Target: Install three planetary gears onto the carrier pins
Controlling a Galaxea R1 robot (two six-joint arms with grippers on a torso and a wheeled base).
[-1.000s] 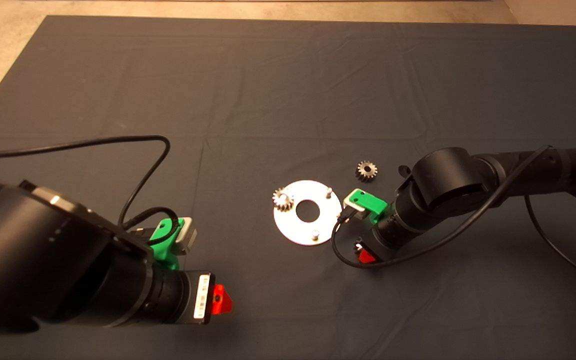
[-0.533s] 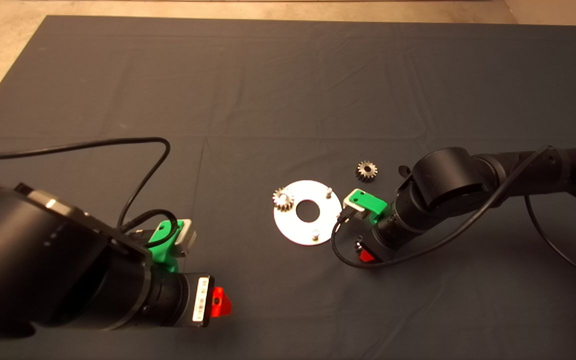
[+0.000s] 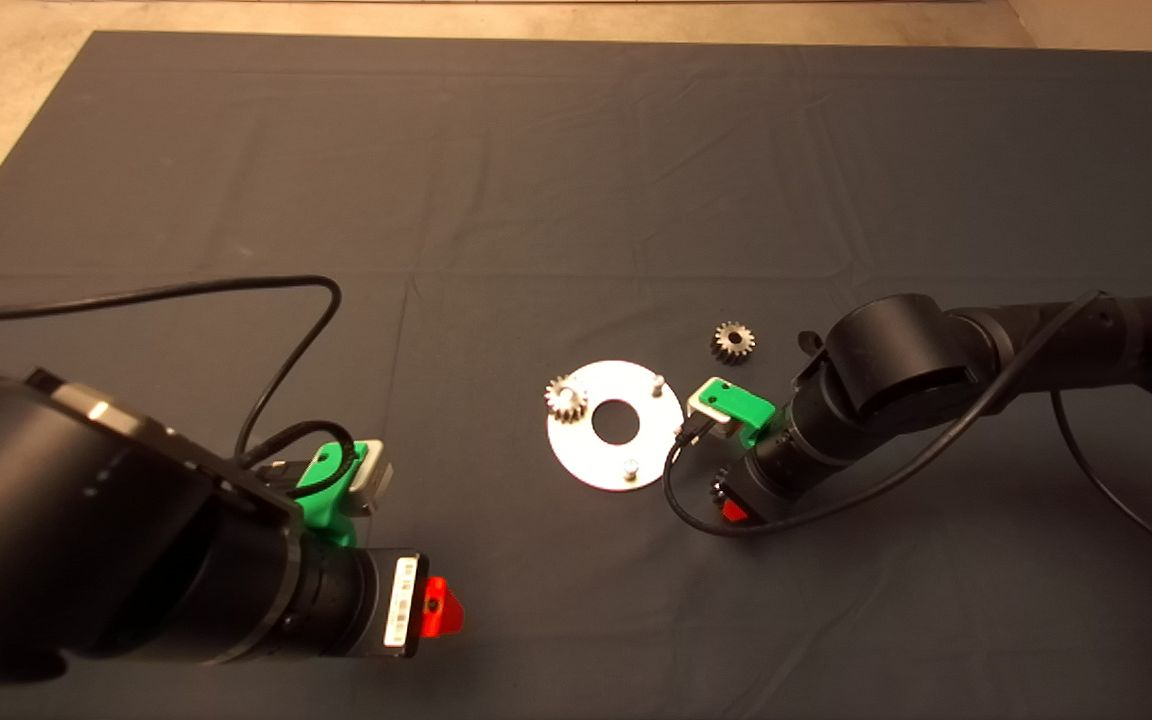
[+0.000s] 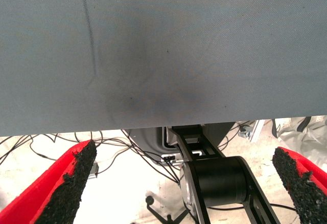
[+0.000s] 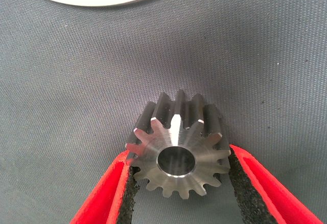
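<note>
One gear (image 5: 176, 150) sits pinched between my right gripper's (image 5: 179, 183) black pads, just beside the round plate (image 3: 591, 455), off its edge nearest the right arm. A second gear (image 3: 566, 398) is already on the plate's pin farthest from that arm; two pins (image 3: 657, 383) (image 3: 629, 466) stand bare. The third gear (image 3: 733, 342) lies on the mat (image 3: 576, 150), near the plate and apart from it.

My worry is the grip: the pads bear on tooth tips, so the gear could roll or tilt as I lift, and a tilted bore would jam on a pin or nudge the plate.

No containers are in view; the plate carries only that one seated gear.

My left gripper (image 4: 179, 183) is spread wide and empty, parked well away from the plate, over the mat's near edge.
</note>
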